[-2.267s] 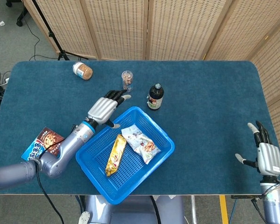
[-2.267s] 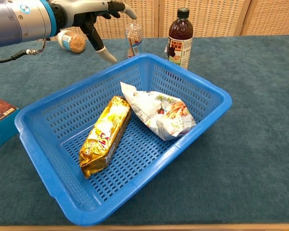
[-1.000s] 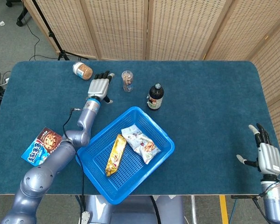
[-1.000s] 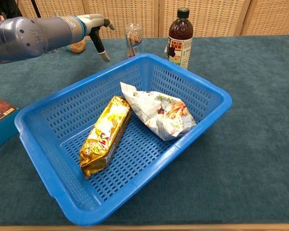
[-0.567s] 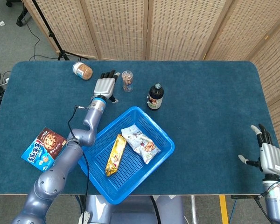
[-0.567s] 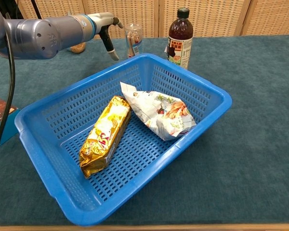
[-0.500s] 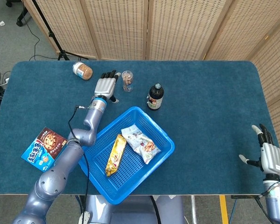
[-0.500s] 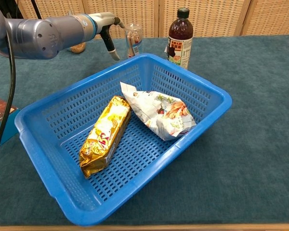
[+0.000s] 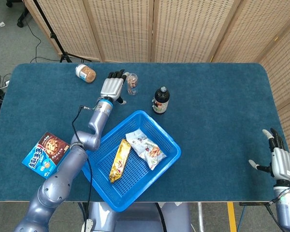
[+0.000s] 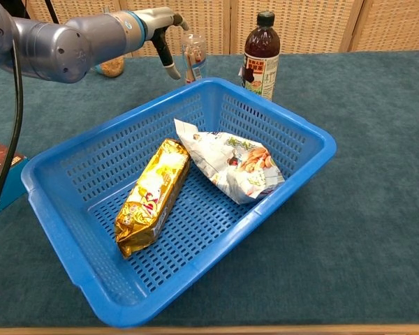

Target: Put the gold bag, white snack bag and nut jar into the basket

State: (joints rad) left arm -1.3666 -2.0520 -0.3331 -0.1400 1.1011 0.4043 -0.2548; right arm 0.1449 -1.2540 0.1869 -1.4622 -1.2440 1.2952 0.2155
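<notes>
The gold bag (image 9: 120,160) (image 10: 150,199) and the white snack bag (image 9: 146,149) (image 10: 234,164) lie side by side inside the blue basket (image 9: 160,131) (image 10: 279,113). A small clear jar of nuts (image 9: 131,83) (image 10: 193,52) stands upright on the table beyond the basket. My left hand (image 9: 112,87) (image 10: 166,31) is open with fingers spread, just left of that jar; I cannot tell whether it touches it. My right hand (image 9: 280,162) rests open and empty at the table's front right edge.
A dark bottle (image 9: 160,100) (image 10: 260,52) stands right of the clear jar, close to the basket's far corner. A white-lidded jar with brown contents (image 9: 86,73) (image 10: 112,66) lies further left. A cookie box (image 9: 44,153) lies left of the basket.
My left hand has moved forward from the basket's rim to beside the small clear jar. The right hand has barely drifted. The bags and basket have not moved.
</notes>
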